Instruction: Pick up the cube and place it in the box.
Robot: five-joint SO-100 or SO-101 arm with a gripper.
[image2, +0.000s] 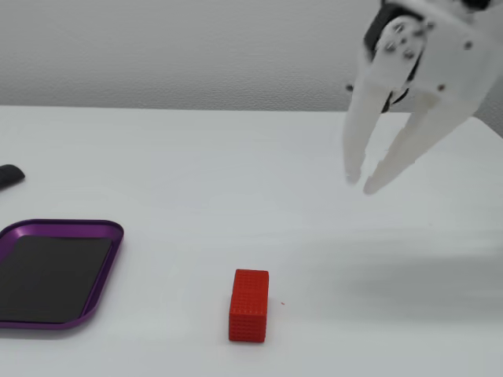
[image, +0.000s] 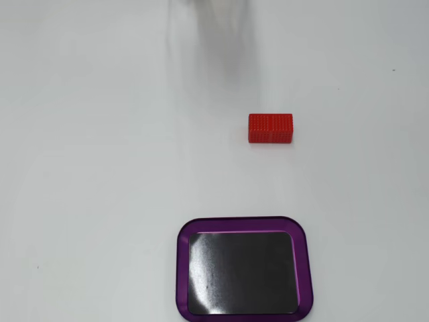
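Item 1 — the cube [image2: 249, 305]: small bright red block, longer than wide, dotted grid on its faces. In the low fixed view it lies nearest the lens, flat on the white table [image2: 196, 181], one short end toward the camera. In the fixed view from above [image: 271, 128] it sits above the box and toward its right side, well apart from it, long side running left to right. Nothing touches it.

Item 2 — the box [image2: 100, 271]: shallow tray, glossy purple rim, dark reflective floor, rounded corners. Empty. Lower centre of the view from above [image: 182, 268]; left edge of the low view, partly cut off.

Item 3 — the end effector [image2: 360, 182]: white, two long tapered fingers pointing down, tips a little apart, holding nothing. It hangs in the air to the upper right of the cube in the low view, clear of the table. The view from above shows only a faint grey blur near the top edge.

Item 4: a small dark object [image2: 9, 176] at the far left of the low view; too little shows to name it.

Step in hand, as judged: the approach, before any grasp. The next move calls for a wider opening, a descent over the cube, and fingers straddling its narrow width.
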